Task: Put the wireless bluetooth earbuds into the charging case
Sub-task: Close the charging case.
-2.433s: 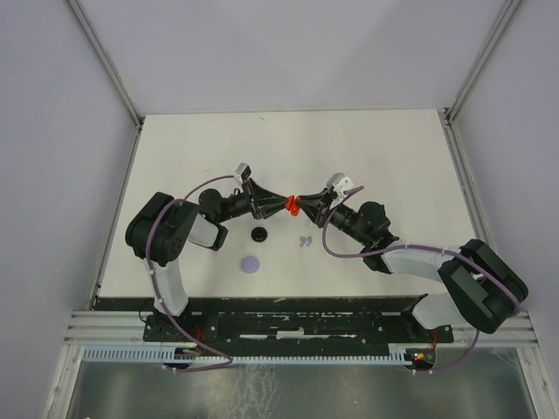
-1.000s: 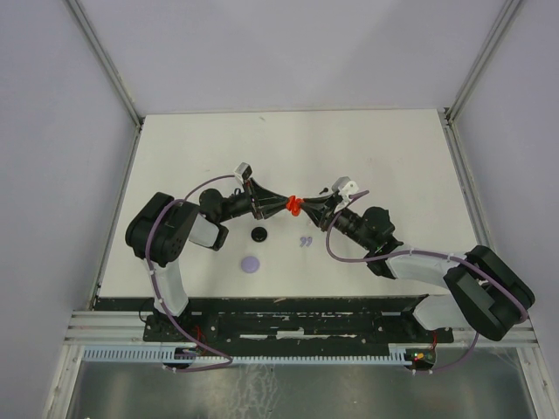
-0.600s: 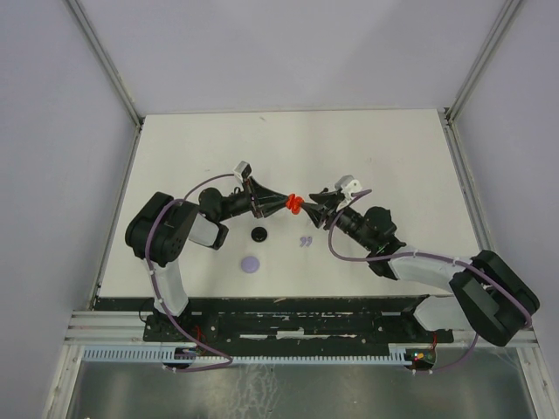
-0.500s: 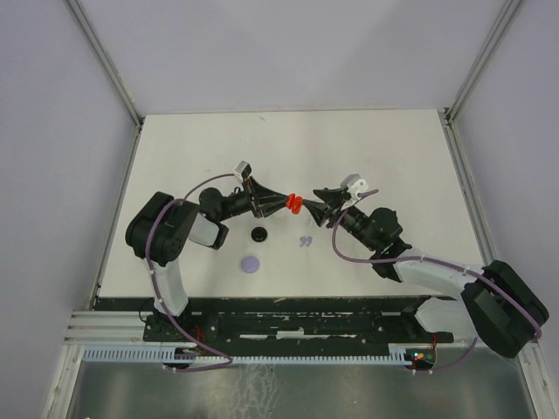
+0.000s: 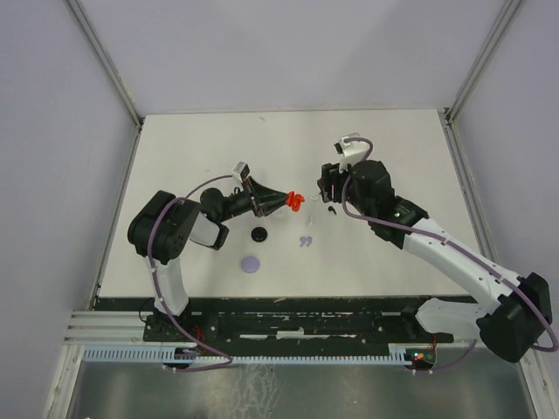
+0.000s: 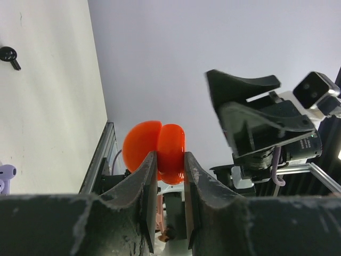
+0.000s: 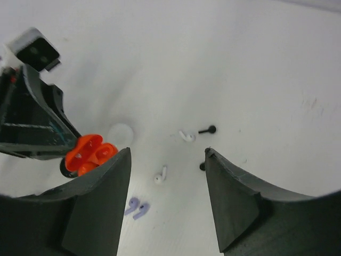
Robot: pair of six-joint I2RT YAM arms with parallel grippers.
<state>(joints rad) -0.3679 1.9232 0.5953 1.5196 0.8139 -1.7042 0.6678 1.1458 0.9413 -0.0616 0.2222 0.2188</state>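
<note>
My left gripper (image 5: 288,202) is shut on the red charging case (image 6: 160,149), holding it above the table with its two halves apart (image 7: 88,153). What lies inside the case I cannot tell. My right gripper (image 5: 329,192) stands open and empty, a little to the right of the case and pointing down at the table. Below it lie two white earbuds (image 7: 186,136) (image 7: 160,175), two black earbuds (image 7: 208,129) (image 7: 202,167) and a lavender pair (image 7: 136,207) (image 5: 305,241). The left wrist view shows one black earbud (image 6: 8,54) and one lavender earbud (image 6: 5,176).
A black round disc (image 5: 259,234) and a lavender round disc (image 5: 251,263) lie below the left gripper. A white round disc (image 7: 121,133) rests on the table near the case. Grey walls enclose the white table (image 5: 393,148) on three sides.
My right gripper has opened, drawn back from the red case and swung up and to the right. The left gripper has kept the case in place.
</note>
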